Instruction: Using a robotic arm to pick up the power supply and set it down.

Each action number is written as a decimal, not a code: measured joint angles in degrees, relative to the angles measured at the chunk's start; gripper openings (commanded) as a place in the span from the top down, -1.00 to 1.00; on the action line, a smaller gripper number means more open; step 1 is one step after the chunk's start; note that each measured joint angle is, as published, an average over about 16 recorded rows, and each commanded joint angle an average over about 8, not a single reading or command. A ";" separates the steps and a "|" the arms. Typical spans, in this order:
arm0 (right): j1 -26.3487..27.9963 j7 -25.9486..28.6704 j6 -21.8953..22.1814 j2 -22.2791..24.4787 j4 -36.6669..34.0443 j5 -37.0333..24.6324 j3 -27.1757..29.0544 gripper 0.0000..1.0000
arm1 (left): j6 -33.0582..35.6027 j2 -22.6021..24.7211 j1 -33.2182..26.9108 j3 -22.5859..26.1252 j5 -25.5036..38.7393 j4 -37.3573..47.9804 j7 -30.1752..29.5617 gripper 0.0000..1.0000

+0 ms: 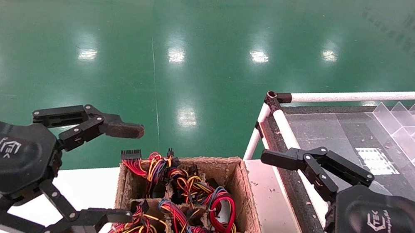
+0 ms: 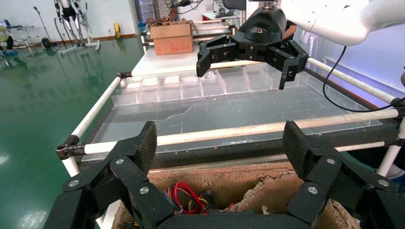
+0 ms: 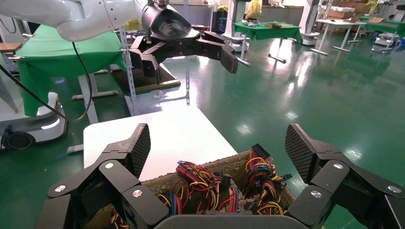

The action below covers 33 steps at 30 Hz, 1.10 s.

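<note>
You have the green floor (image 1: 120, 34) filling the far scene, and at the right a rail-framed surface (image 1: 314, 130) carrying clear plastic dividers (image 1: 412, 125). Between your arms sits a cardboard box (image 1: 245, 190) on a white surface (image 1: 85, 189), its cells packed with power supplies under multicoloured wire loops; the power supply (image 1: 220, 213) topped by a red bundle sits in a right-hand cell, its metal body partly visible. Your right claw (image 1: 260, 203) hangs released just right of the box, fingers wide apart, grasping nothing. Your left claw (image 1: 132, 175) hovers at the box's left edge, likewise spread wide.
</note>
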 measured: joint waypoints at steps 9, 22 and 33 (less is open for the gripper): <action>0.00 0.00 0.00 0.00 0.00 0.00 0.00 -1.00 | 0.00 0.00 0.00 0.00 0.00 0.00 0.00 1.00; 0.00 0.00 0.00 0.00 0.00 0.00 0.00 -1.00 | 0.00 0.00 0.00 0.00 0.00 0.00 0.00 1.00; 0.00 0.00 0.00 0.00 0.00 0.00 0.00 -1.00 | 0.00 0.00 0.00 0.00 0.00 0.00 0.00 1.00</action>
